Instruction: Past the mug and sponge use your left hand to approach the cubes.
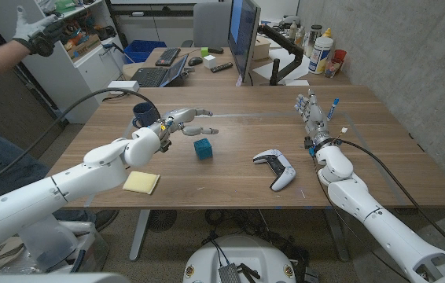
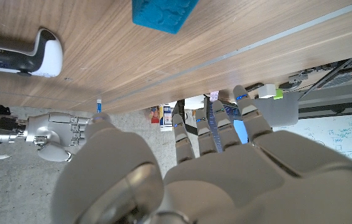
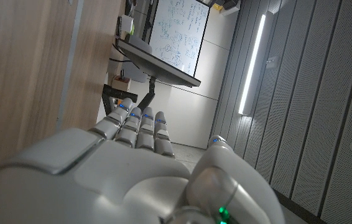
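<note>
The left robot hand (image 1: 185, 119) is hovering over the table (image 1: 230, 177), fingers spread apart and holding nothing, above the teal cube (image 1: 203, 148). It is reaching past the dark blue mug (image 1: 143, 114) at the far left and the yellow sponge (image 1: 141, 182) at the near left, so the approach step looks nearly complete. Next, the hand probably needs a short move down to the cube. The right robot hand (image 1: 312, 110) is waiting at the far right, fingers extended, empty. A white game controller (image 1: 277, 167) is lying between. No readable writing is showing on these things.
</note>
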{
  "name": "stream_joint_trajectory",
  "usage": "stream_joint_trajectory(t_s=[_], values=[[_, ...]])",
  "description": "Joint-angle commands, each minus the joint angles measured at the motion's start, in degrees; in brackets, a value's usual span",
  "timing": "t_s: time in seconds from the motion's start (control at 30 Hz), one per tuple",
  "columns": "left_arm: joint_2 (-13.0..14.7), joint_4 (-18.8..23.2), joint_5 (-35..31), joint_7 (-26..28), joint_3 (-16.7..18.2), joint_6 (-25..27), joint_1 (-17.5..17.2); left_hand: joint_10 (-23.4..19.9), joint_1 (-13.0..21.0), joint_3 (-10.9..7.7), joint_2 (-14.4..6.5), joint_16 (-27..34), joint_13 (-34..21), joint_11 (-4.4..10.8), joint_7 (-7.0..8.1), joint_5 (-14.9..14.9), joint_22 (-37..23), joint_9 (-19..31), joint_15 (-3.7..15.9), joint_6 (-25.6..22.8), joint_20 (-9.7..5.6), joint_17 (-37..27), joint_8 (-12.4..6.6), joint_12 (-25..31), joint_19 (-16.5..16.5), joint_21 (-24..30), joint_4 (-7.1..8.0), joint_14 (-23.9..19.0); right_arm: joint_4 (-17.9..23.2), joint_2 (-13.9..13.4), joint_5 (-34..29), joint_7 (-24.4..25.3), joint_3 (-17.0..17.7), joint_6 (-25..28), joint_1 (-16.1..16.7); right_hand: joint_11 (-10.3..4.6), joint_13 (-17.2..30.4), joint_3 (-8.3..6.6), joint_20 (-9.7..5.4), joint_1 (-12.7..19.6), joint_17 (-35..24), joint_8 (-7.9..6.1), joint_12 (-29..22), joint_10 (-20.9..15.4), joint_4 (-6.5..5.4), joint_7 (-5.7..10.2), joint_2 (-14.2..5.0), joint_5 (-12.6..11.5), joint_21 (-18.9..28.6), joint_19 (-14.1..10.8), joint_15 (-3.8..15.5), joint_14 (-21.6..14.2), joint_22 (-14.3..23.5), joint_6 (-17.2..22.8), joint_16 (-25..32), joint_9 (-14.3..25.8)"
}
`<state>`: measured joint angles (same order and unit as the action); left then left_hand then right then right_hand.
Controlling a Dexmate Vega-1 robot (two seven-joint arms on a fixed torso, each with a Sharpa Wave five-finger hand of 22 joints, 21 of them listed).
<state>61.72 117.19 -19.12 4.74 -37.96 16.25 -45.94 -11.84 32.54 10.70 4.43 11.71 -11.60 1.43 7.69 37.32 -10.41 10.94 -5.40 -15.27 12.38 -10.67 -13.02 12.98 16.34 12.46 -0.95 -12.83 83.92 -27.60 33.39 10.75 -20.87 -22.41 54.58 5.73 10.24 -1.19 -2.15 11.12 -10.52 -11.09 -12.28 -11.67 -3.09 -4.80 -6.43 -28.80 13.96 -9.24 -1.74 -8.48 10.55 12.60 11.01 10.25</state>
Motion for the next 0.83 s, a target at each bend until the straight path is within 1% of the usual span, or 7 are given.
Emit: stream_joint_trajectory(t_s=[0.03, 0.2, 0.27, 0.4, 0.6, 0.73, 0.83], values=[[1.4, 0.1, -1.2, -0.9, 0.1, -1.8, -0.8, -0.3, 0.7, 0.30, 0.1, -0.1, -0.1, 0.17, -0.03, 0.0, -0.2, 0.1, 0.29, -0.5, -0.04, -0.1, -0.11, 0.2, 0.2, -0.2, -0.01, -0.1, 3.2, -0.7, -1.4, 3.8, -0.9, -1.1, 1.9, 0.27, 0.3, 0.36, -0.90, 0.3, -0.2, 0.00, 0.1, 0.0, -0.05, 0.04, -0.23, -0.5, -0.4, 0.3, -0.05, 0.1, 0.1, 0.5, -0.2, 0.3], [1.8, -0.4, -1.5, -1.1, 0.2, -2.7, -1.1, -0.4, 0.8, 0.35, 0.0, 0.0, -0.2, 0.31, 0.01, 0.1, -0.2, 0.1, 0.25, -0.6, -0.04, -0.1, -0.07, 0.2, 0.2, -0.2, -0.02, -0.2, 4.2, -0.9, -1.8, 5.4, -1.4, -1.6, 2.6, 0.24, 0.3, 0.43, -0.94, 0.3, -0.2, 0.01, 0.1, 0.0, -0.05, 0.05, -0.24, -0.5, -0.4, 0.2, 0.13, 0.1, 0.1, 0.5, -0.1, 0.3], [1.9, -0.8, -1.1, -1.0, 0.4, -3.2, -1.3, -0.5, 0.8, 0.36, 0.0, 0.0, -0.2, 0.31, 0.08, 0.1, -0.2, 0.1, 0.28, -0.6, -0.05, -0.1, -0.04, 0.2, 0.2, -0.2, -0.03, -0.3, 4.7, -1.1, -1.9, 6.0, -1.6, -1.4, 2.7, 0.35, 0.3, 0.45, -0.93, 0.3, -0.2, 0.01, 0.0, -0.1, -0.05, 0.00, -0.24, -0.5, -0.4, 0.2, 0.12, 0.1, 0.1, 0.5, -0.1, 0.3], [1.9, -1.9, -0.5, -0.8, 0.7, -4.6, -1.6, -0.6, 0.9, 0.39, 0.0, -0.1, -0.2, 0.44, -0.02, 0.1, -0.2, 0.1, 0.29, -0.7, -0.05, -0.1, 0.00, 0.2, 0.2, -0.3, -0.04, -0.3, 6.0, -1.8, -2.3, 7.2, -2.0, -0.7, 3.0, 0.13, 0.3, 0.49, -0.97, 0.3, -0.2, 0.01, 0.1, -0.1, -0.05, 0.06, -0.25, -0.5, -0.4, 0.1, 0.14, 0.1, 0.1, 0.5, -0.1, 0.3], [1.0, -3.9, -0.3, -1.3, 0.3, -6.2, -0.9, -0.7, 1.0, 0.43, -0.1, -0.1, -0.2, 0.28, 0.06, 0.1, -0.2, 0.1, 0.32, -0.8, -0.05, -0.1, 0.04, 0.2, 0.2, -0.3, -0.05, -0.3, 7.6, -2.7, -2.5, 8.6, -2.3, 0.5, 3.1, 0.14, 0.3, 0.55, -0.94, 0.3, -0.2, 0.01, 0.1, -0.2, -0.05, 0.05, -0.25, -0.5, -0.5, 0.0, 0.14, 0.0, 0.1, 0.6, -0.1, 0.3], [-0.1, -5.0, -0.5, -2.0, -0.2, -6.6, 0.0, -0.6, 1.0, 0.45, -0.1, -0.1, -0.2, 0.33, 0.00, 0.1, -0.2, 0.1, 0.37, -0.8, -0.06, -0.1, 0.09, 0.2, 0.2, -0.4, -0.06, -0.4, 7.3, -3.1, -2.2, 8.4, -2.5, 0.8, 2.5, 0.14, 0.3, 0.59, -0.94, 0.3, -0.2, 0.02, 0.1, -0.2, -0.05, 0.10, -0.24, -0.5, -0.5, 0.0, 0.09, 0.0, 0.1, 0.6, -0.1, 0.3], [-1.0, -5.4, -1.2, -2.3, -0.7, -6.4, 0.7, -0.6, 1.1, 0.47, -0.1, -0.1, -0.2, 0.31, 0.05, 0.1, -0.2, 0.1, 0.32, -0.8, -0.06, -0.1, 0.11, 0.2, 0.1, -0.4, -0.07, -0.4, 5.8, -2.9, -1.6, 7.4, -2.7, 0.3, 1.5, 0.19, 0.3, 0.63, -0.93, 0.3, -0.2, 0.03, 0.1, -0.1, -0.04, 0.11, -0.24, -0.5, -0.5, 0.0, 0.04, 0.0, 0.1, 0.5, -0.1, 0.3]])
